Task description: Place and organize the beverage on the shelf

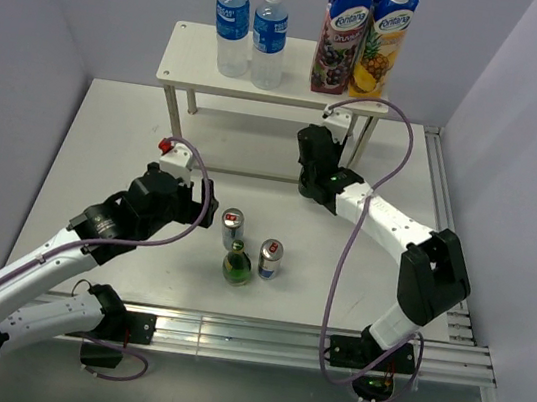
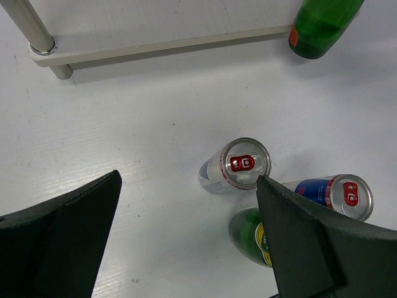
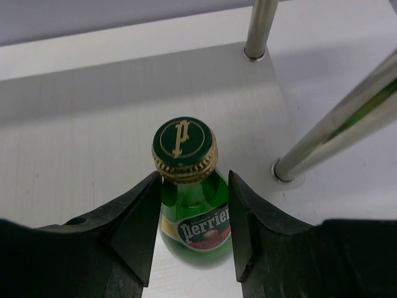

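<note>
I am looking down on the shelf, which is standing at the far side of the table. On its top board two water bottles are standing side by side to the left, and two juice cartons are standing together at the right end.

The right fingers are reaching in under the top board at the shelf's right end. They are closing on a green bottle just below its cap, one finger pressing on each side of the shoulder. The bottle is sitting upright over the lower board, near the front right leg. I cannot tell whether its base is resting on the board.

The left fingers are hanging wide apart above the middle of the table, gripping nothing. Below them two cans are standing upright near each other, and a second green bottle is standing just beside both, on the near side. All three are waiting on the table in front of the shelf, well apart from it.
</note>
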